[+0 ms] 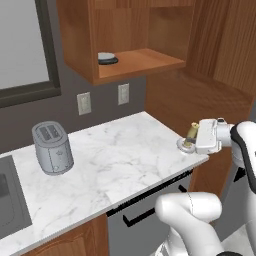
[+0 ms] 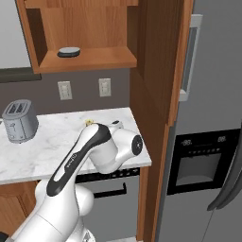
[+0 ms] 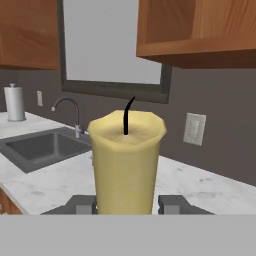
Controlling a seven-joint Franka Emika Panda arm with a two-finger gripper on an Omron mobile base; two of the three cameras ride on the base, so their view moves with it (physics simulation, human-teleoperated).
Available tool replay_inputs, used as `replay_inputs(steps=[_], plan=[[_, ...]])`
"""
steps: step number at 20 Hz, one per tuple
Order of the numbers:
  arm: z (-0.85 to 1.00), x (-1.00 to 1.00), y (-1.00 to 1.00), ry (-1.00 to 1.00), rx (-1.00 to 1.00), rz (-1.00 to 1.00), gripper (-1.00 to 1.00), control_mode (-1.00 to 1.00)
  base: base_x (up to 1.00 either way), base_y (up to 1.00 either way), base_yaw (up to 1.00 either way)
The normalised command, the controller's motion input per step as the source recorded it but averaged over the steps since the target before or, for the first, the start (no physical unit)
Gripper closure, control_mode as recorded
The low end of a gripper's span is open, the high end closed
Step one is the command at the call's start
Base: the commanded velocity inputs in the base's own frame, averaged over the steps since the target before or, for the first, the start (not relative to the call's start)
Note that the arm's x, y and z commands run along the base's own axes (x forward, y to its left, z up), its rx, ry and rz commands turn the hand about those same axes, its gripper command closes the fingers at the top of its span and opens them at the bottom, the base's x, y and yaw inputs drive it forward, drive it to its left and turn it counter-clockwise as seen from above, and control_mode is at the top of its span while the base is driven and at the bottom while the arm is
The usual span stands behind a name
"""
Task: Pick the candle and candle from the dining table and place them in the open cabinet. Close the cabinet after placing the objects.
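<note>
The gripper [image 1: 191,138] has its jaws pinching the tan-yellow stick candle [image 3: 126,160] from both sides; in the hand view the candle stands between the two dark fingertips [image 3: 172,204] with its black wick up. In the left base view it hangs at about 3 o'clock, above the right corner of the marble counter surface [image 1: 115,155], its silver dish base [image 1: 186,145] low over that corner. The open cabinet [image 1: 125,42] sits at 12 o'clock, well above the candle, with a flat dark grey dish [image 1: 106,58] on its shelf. A toaster [image 1: 52,148] stands at 9 o'clock. The step in hand looks like carrying the first candle to the cabinet. Next the arm must lift and reach in over the shelf edge, beside the dish.
</note>
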Motion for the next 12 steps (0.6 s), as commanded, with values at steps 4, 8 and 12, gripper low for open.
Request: replay_inputs(steps=[4,8,12], plan=[[0.0,0.0,0.0,0.0,0.0,0.0,1.0,1.0,0.0,0.03,0.0],[0.0,0.0,0.0,0.0,0.0,0.0,1.0,1.0,0.01,0.0,0.0],[0.0,0.0,0.0,0.0,0.0,0.0,1.0,1.0,0.0,0.0,0.0]])
